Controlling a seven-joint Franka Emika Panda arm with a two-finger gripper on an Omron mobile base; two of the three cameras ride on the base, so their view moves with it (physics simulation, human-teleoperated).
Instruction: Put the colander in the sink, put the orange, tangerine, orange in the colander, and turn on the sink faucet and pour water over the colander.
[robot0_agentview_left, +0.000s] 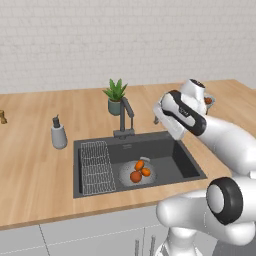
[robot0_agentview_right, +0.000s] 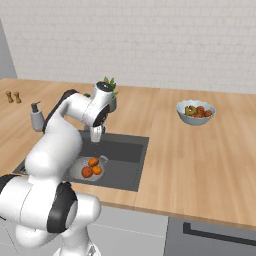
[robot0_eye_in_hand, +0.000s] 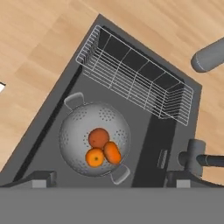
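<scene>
The grey perforated colander (robot0_agentview_left: 136, 173) (robot0_agentview_right: 86, 169) (robot0_eye_in_hand: 94, 139) sits in the dark sink (robot0_agentview_left: 170, 155) (robot0_agentview_right: 125, 156) (robot0_eye_in_hand: 87, 87), near the wire rack (robot0_agentview_left: 95, 167) (robot0_eye_in_hand: 135, 72). Three orange fruits (robot0_agentview_left: 139, 171) (robot0_agentview_right: 92, 167) (robot0_eye_in_hand: 102, 148) lie together inside it. My gripper (robot0_agentview_left: 169, 130) (robot0_agentview_right: 96, 135) (robot0_eye_in_hand: 113, 181) hangs open above the basin and points down at the colander, holding nothing. The dark faucet (robot0_agentview_left: 125, 117) (robot0_eye_in_hand: 199, 157) stands at the sink's back edge, and no water stream shows.
A grey soap dispenser (robot0_agentview_left: 58, 133) (robot0_agentview_right: 36, 119) (robot0_eye_in_hand: 208, 56) stands left of the sink. A potted plant (robot0_agentview_left: 116, 97) is behind the faucet. A pale bowl of mixed fruit (robot0_agentview_right: 196, 112) sits on the wooden counter to the right, with small shakers (robot0_agentview_right: 13, 97) at far left.
</scene>
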